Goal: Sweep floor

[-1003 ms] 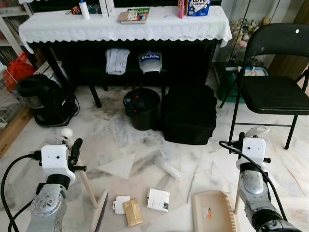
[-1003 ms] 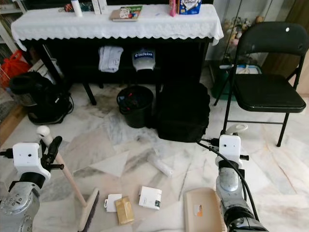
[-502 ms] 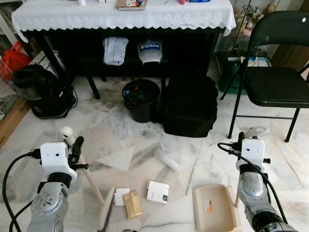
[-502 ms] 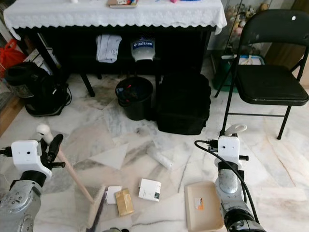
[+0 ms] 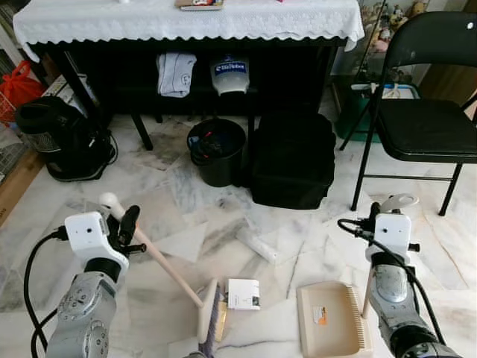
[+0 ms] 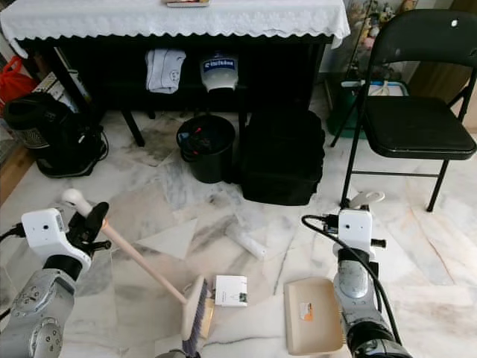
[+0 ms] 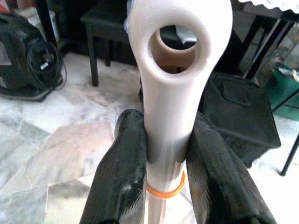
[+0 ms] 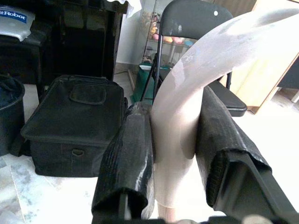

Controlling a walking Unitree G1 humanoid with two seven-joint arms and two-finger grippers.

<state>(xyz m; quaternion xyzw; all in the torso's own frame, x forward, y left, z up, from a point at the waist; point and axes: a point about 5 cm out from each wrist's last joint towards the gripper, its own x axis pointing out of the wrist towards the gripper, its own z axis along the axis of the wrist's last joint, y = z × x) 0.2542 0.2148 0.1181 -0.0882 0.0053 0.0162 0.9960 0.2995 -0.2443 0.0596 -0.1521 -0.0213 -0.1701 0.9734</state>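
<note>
My left gripper point(image 5: 128, 227) is shut on the cream broom handle point(image 5: 161, 261) near its top; in the left wrist view both black fingers point(image 7: 122, 168) clamp the handle point(image 7: 170, 88). The handle slants down to the broom head point(image 5: 208, 321), which stands on the floor against a white box point(image 5: 243, 293), with a tan packet point(image 6: 208, 319) pressed to the bristles. My right gripper point(image 5: 377, 214) is shut on the upright handle point(image 8: 182, 112) of the beige dustpan point(image 5: 332, 328), which lies flat on the floor to the right of the box.
A small white roll point(image 5: 257, 245) lies on the marble floor ahead. Beyond it stand a black bin point(image 5: 216, 149), a black bag point(image 5: 292, 160) and a cloth-covered table point(image 5: 186, 19). A black folding chair point(image 5: 425, 127) is to the right, a black appliance point(image 5: 56, 138) to the left.
The broom head has swung right across the floor, pushing the tan packet and white card up to the white box. The camera has tilted down a little. The dustpan has stayed put.
</note>
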